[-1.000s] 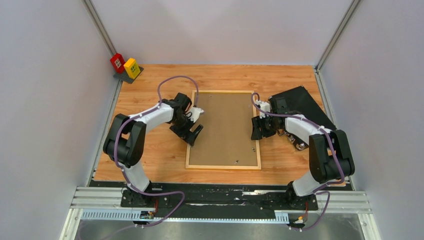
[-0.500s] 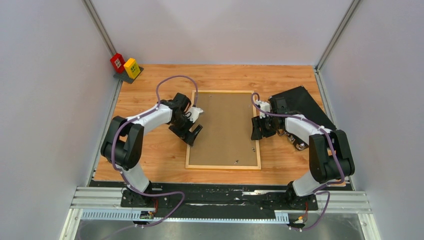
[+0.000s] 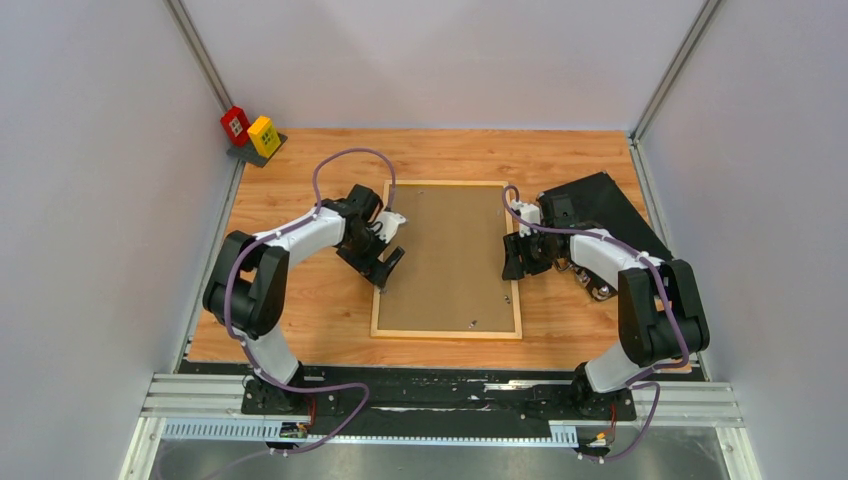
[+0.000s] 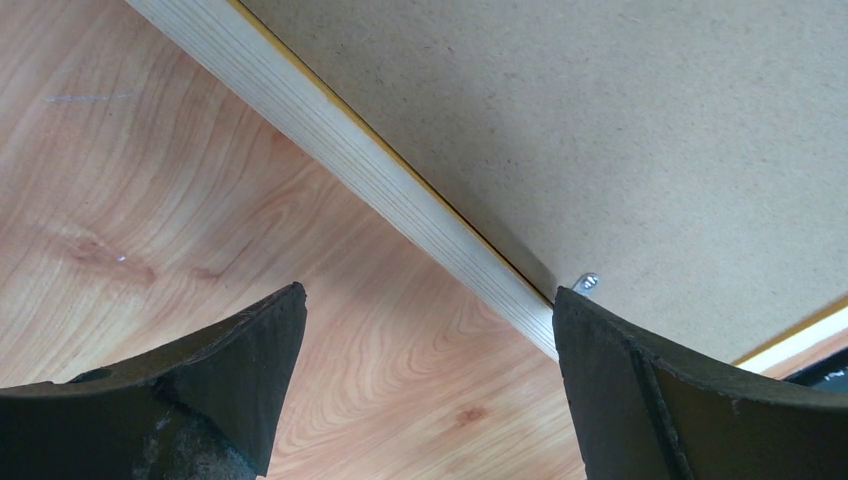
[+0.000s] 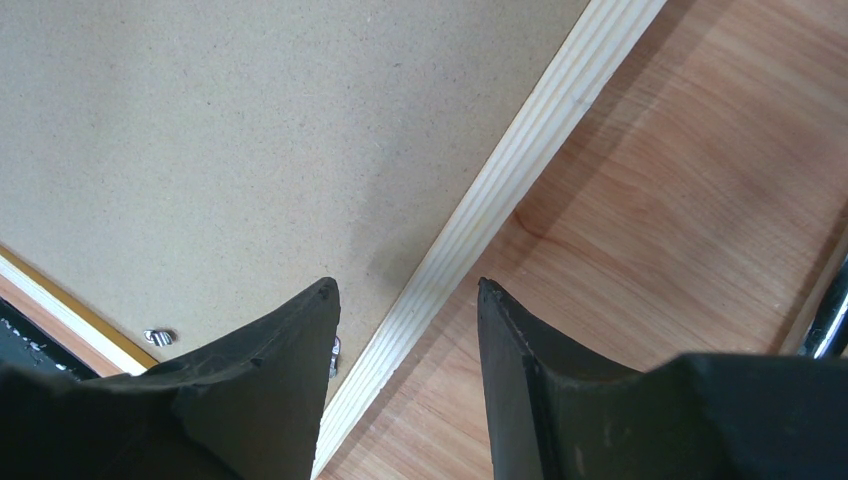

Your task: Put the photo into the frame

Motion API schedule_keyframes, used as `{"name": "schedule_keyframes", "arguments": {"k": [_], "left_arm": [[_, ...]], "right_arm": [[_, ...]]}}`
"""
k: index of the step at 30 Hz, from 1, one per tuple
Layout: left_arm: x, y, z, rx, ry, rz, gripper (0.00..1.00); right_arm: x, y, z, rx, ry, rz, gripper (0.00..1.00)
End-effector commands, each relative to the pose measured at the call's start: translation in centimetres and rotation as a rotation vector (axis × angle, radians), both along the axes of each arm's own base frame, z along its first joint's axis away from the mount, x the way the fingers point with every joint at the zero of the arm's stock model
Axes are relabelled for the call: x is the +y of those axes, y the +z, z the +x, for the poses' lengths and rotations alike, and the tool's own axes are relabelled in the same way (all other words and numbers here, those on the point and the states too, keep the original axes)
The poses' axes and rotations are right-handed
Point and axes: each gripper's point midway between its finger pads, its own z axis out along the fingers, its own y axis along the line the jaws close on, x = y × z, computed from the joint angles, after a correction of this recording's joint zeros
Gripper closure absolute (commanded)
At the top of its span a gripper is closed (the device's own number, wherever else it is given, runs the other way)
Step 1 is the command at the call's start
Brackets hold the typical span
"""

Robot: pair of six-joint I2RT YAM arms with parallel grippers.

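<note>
Centrally, pale-wood frame laid face down, speckled hardboard panel inset, black case beside, left gripper spread wide, right gripper half-spread.

**Three cameras, one shared frame**

Your top camera sits above and behind the arm bases and looks down on the whole bench. Each wrist camera peers down from very close. The left pincer straddles one long rail of the frame, and the right pincer straddles the opposite rail. All three views share that frame.

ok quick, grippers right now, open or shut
left gripper: wide open, holding nothing
right gripper: partly open over the frame, holding nothing
</note>
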Motion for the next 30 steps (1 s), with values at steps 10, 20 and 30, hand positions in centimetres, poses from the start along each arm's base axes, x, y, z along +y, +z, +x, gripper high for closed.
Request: {"name": "schedule_keyframes", "arguments": {"k": [10,20,30], "left_arm": [[-0.4,-0.4,1.0,-0.02,-0.001,-0.004,0.0],[0.2,-0.4,-1.0,0.017,-0.02,-0.006,0.0],[-0.1,0.3,-1.9,0.045,-0.04,-0.031,0.0]], "right_arm": [[0.1,1.0,1.3,-0.063,0.005,0.001,0.48],[0.1,0.9,1.3,-0.059,0.003,0.0,0.48],[0.0,0.8,1.3,-0.058,0.002,-0.003,0.48]]}}
